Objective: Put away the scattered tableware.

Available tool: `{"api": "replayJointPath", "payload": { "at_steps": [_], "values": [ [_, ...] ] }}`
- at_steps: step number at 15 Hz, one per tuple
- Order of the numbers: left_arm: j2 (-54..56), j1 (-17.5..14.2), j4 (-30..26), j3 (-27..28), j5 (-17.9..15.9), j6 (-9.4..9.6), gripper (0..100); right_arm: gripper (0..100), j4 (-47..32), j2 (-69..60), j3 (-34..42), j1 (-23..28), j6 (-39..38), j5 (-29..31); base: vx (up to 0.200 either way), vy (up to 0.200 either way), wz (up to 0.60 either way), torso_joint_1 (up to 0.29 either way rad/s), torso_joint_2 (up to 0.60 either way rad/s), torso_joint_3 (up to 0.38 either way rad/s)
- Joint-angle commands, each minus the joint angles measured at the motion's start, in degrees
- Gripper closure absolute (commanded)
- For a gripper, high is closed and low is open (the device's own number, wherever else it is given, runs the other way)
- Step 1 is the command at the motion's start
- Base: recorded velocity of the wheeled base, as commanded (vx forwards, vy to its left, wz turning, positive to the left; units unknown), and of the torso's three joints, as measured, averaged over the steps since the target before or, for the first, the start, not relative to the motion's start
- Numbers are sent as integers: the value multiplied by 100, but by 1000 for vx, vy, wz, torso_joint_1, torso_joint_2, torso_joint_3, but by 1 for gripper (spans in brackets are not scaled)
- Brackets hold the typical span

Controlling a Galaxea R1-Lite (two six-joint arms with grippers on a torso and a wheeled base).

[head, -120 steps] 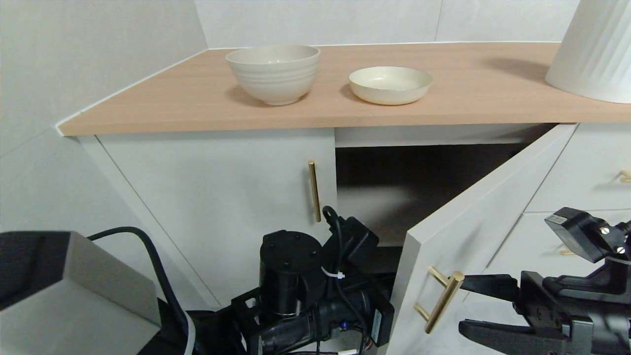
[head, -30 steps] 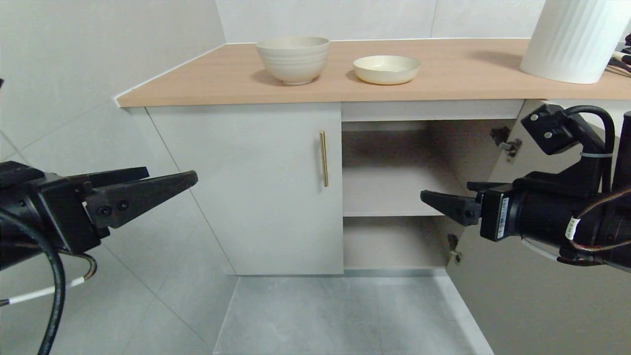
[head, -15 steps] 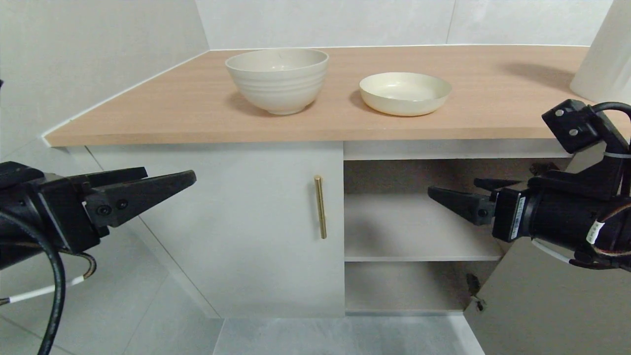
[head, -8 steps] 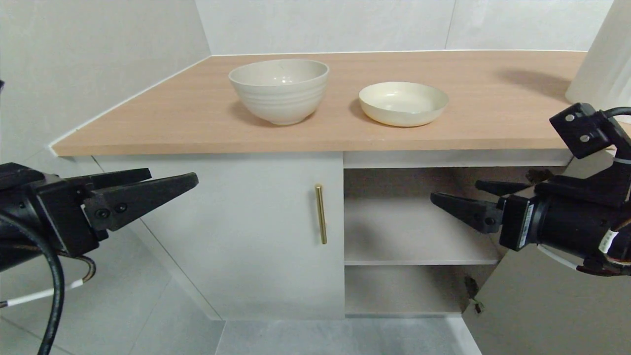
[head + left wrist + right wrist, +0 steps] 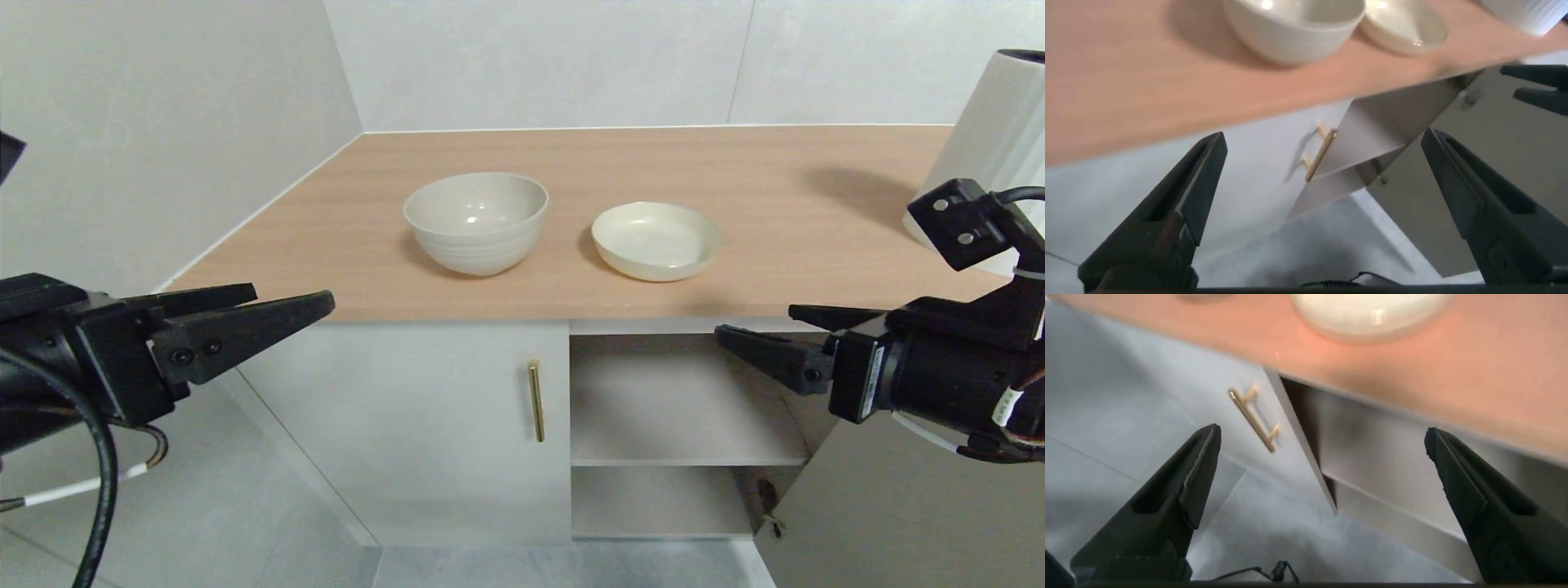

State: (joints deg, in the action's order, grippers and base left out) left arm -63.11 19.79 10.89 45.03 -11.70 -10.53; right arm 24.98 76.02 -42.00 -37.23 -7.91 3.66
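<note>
Bowl: upright on wooden counter, toward its left corner
Dish: shallow, just beside bowl on its right, not touching
Left gripper: fingers apart, holding nothing, off counter's front-left edge
Right gripper: fingers apart, holding nothing, before open cabinet

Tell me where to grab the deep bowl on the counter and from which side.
Take the deep bowl by its rim, jaws straddling the wall, coming down from above on its left side, nearest the left gripper. It stands upright, mouth open, and its round body is probably too wide to span.
</note>
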Motion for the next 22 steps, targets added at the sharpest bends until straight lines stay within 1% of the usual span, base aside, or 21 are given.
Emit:
{"api": "replayJointPath", "payload": {
  "at_steps": [1,4,7,8,9,10,11,12,13,14,15,17,18,19,20,22],
  "values": [
    [-70,-1,1,-3,1,-1,0,0,-2,18,-2,-4,0,-5,0,0,0,183,-466,-286],
    [-114,8,1,-3,1,-1,0,0,7,80,-19,-4,-9,3,0,0,0,190,-469,-284],
    [-272,8,10,120,1,16,0,0,227,299,-133,23,9,56,0,0,0,71,-176,-100],
    [-518,8,-25,463,1,16,0,0,25,510,-590,207,9,56,0,0,0,22,-56,-22],
    [-834,8,-148,911,10,7,0,0,-661,774,-1346,427,9,56,0,0,0,0,0,0],
    [-1010,8,-482,1236,19,7,0,0,-1303,923,-2005,462,-9,74,0,0,0,0,0,0],
    [-1081,8,-755,1421,54,7,0,0,-1610,1011,-2278,506,-26,74,0,0,0,0,0,0],
    [-1256,-1,-1546,1966,72,-10,0,0,-2023,1275,-2779,550,-44,188,0,0,0,0,0,0],
    [-1485,-54,-2020,2405,142,-195,0,0,-2058,1547,-2946,550,-53,531,0,0,0,0,0,0],
    [-1696,-54,-2178,2730,283,-502,0,0,-2041,1714,-2972,550,-149,944,0,0,0,0,0,0],
    [-1968,-45,-2196,2932,581,-766,0,0,-2041,1890,-2963,559,-483,1102,0,0,0,0,0,0],
    [-2355,-10,-2178,3108,1355,-986,0,0,-2023,2048,-3157,691,-571,1128,0,0,0,0,0,0],
    [-2575,52,-2161,3161,1733,-1126,0,0,-2023,2004,-3148,691,-571,1155,0,0,0,0,0,0],
    [-2794,61,-2161,3284,2014,-1249,0,0,-2023,1908,-3104,691,-571,1164,0,0,0,0,0,0],
    [-2917,96,-2161,3337,2120,-1329,0,0,-2023,1864,-3086,691,-580,1172,0,0,0,0,0,0],
    [-3137,131,-2082,3363,2137,-1355,0,0,-2006,1793,-2937,691,-571,1216,0,0,0,0,0,0]
  ]
}}
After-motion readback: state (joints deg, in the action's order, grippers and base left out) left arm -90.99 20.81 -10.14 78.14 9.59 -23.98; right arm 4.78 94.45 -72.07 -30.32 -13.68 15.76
